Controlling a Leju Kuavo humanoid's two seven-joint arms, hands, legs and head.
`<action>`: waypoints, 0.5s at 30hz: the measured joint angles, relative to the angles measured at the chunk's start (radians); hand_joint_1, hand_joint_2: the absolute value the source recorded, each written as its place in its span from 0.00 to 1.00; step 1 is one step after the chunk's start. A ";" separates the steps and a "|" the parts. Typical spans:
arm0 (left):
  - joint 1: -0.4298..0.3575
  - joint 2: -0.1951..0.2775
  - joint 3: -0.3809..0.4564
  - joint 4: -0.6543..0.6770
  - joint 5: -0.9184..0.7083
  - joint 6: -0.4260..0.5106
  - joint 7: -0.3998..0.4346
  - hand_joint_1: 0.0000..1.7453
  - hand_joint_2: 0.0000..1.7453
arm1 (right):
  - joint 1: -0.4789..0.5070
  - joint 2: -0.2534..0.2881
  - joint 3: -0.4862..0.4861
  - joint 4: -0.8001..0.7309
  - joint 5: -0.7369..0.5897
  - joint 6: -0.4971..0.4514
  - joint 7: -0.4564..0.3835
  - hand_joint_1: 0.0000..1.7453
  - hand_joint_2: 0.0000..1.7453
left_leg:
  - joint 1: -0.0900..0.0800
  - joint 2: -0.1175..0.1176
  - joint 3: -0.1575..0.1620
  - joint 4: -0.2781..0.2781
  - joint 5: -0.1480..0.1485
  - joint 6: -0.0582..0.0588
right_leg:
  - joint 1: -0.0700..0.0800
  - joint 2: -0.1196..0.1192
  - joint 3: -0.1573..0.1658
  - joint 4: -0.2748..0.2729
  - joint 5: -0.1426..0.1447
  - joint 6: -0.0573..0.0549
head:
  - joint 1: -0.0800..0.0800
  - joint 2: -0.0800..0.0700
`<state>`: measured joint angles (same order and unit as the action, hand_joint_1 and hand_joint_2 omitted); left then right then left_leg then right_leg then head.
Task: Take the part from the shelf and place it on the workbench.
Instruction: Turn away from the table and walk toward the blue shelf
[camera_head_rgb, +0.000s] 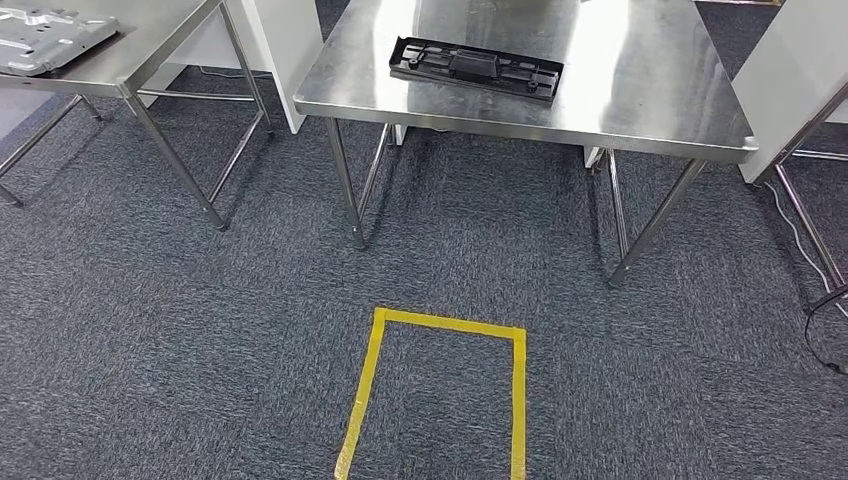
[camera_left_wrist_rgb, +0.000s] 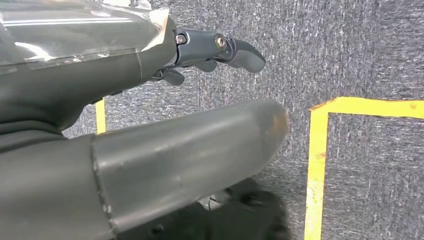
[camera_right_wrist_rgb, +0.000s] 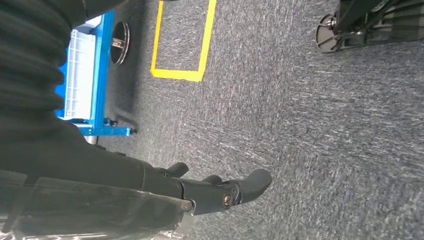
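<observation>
A long black plastic part (camera_head_rgb: 478, 68) lies flat on the steel workbench (camera_head_rgb: 640, 100) straight ahead, toward its left half. My left hand (camera_left_wrist_rgb: 125, 80) hangs over the grey carpet, its thick thumb (camera_left_wrist_rgb: 190, 150) and dark fingers (camera_left_wrist_rgb: 235, 50) stretched out with nothing in them. Low over the carpet too, my right hand (camera_right_wrist_rgb: 200, 192) has its fingers (camera_right_wrist_rgb: 252, 182) extended and holds nothing.
A second steel table (camera_head_rgb: 140, 60) at the far left carries a grey metal plate (camera_head_rgb: 45, 40). A yellow tape square (camera_head_rgb: 440, 390) marks the carpet before the workbench. White panels (camera_head_rgb: 790, 80) flank the bench; a cable (camera_head_rgb: 825, 310) lies right. A blue cart (camera_right_wrist_rgb: 82, 75) stands behind.
</observation>
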<state>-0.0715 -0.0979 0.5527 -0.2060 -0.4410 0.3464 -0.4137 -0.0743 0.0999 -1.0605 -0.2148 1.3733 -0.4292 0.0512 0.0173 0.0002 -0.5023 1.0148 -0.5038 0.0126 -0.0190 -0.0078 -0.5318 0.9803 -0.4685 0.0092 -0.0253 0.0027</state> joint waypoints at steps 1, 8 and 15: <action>0.000 0.000 0.000 0.000 0.000 0.000 0.000 0.00 0.00 | -0.001 0.000 0.000 0.000 0.000 0.000 0.000 0.00 1.00 | -0.004 -0.002 0.015 -0.030 -0.006 0.004 | 0.000 0.000 -0.004 0.000 0.006 0.007 | 0.000 0.000; -0.001 0.000 0.000 0.000 0.000 0.000 0.000 0.00 0.00 | 0.000 -0.001 0.000 0.000 0.000 0.000 0.000 0.00 1.00 | -0.012 0.007 -0.030 -0.065 0.058 0.050 | 0.001 0.003 -0.090 0.169 -0.105 0.017 | 0.007 0.000; 0.000 -0.003 0.000 0.000 -0.007 0.002 -0.015 0.00 0.00 | -0.001 -0.007 0.000 0.000 0.000 0.000 0.001 0.00 1.00 | -0.016 0.009 -0.107 -0.048 0.111 0.032 | 0.001 0.005 0.070 0.040 -0.076 0.049 | 0.012 0.000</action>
<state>-0.0713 -0.1005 0.5528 -0.2061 -0.4481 0.3479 -0.4286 -0.0752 0.0932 -1.0605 -0.2148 1.3737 -0.4292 0.0522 0.0015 0.0096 -0.6090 0.9665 -0.3923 0.0444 -0.0179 -0.0027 -0.4615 1.0200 -0.5446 0.0579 -0.0135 0.0027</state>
